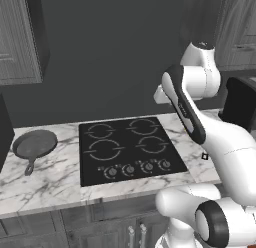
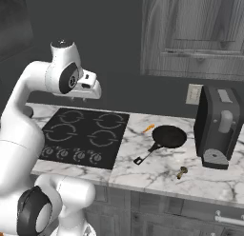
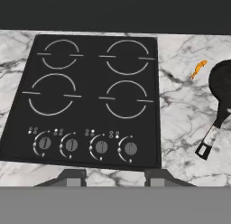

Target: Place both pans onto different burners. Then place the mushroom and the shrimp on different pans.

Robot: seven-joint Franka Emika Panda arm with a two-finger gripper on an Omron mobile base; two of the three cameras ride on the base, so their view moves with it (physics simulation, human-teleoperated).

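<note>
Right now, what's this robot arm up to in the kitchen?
It holds nothing. Its gripper hovers above the black cooktop, whose four burners are bare. The grey skillet sits on the counter left of the cooktop; the black pan sits to its right, with the shrimp and mushroom lying near it.

1. In the hand view, I see the black pan (image 3: 222, 90) cut off by the right edge of the frame; only its left rim and thin handle show.
2. In the left base view, my arm covers the table (image 1: 45, 179) to the right of the cooktop (image 1: 127, 149).
3. The mushroom (image 2: 181, 172), lower right in the right base view, is too small for me to make out cap from stem.
4. The coffee machine (image 1: 240, 104) is cut by the left base view's right edge.
</note>
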